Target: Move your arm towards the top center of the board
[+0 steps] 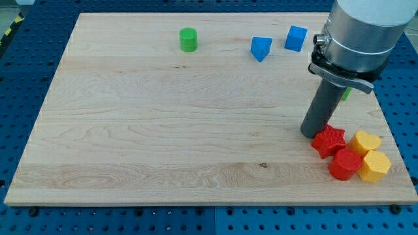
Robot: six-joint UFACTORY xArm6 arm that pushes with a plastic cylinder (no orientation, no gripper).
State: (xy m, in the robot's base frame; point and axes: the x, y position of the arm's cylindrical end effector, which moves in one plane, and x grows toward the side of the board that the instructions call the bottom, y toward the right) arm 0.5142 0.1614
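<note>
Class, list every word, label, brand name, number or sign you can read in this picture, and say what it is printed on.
None: no readable text anywhere. The wooden board, the coloured blocks, such as the green cylinder and red star, and the arm's grey housing above my tip are all unmarked.

My tip point(308, 133) stands at the frame's right, just left of the red star point(328, 140). Up and leftward, a blue triangular block point(260, 48) and blue cube point(296, 38) stand upper right; a green cylinder point(188, 40) stands upper left of centre, open wood between.
</note>
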